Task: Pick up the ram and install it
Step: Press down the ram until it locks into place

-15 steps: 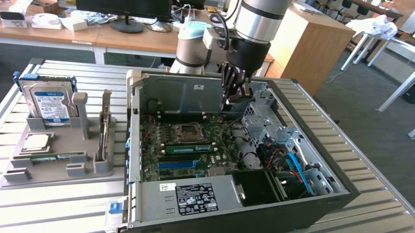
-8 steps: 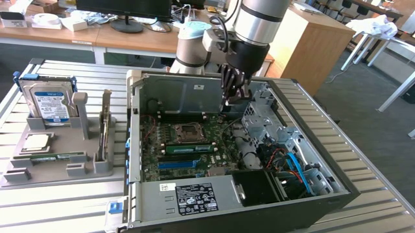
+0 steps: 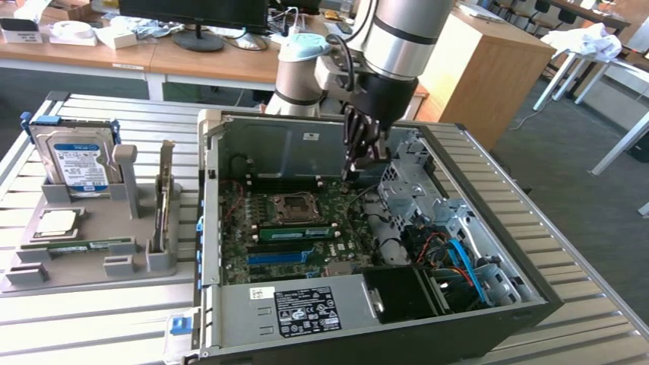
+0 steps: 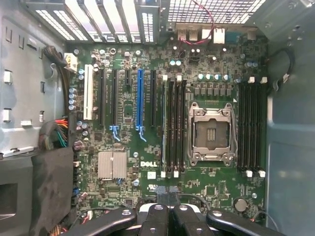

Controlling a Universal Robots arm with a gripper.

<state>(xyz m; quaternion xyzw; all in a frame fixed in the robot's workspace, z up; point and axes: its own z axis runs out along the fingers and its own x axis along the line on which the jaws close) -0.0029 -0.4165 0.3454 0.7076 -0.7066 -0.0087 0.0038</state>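
A long, thin green ram lies flat in the grey holder at the exterior view's left, just below a square silver processor chip. Another green stick stands in a slot of the motherboard inside the open computer case. My gripper hangs over the back of the case, above the board and far from the holder. Its black fingers meet, shut, with nothing between them. Below them are the empty processor socket and black memory slots.
The holder also carries a blue-labelled hard drive and an upright card with a metal bracket. The case holds a power supply, a drive cage and blue and orange cables. Desks and a cabinet stand behind.
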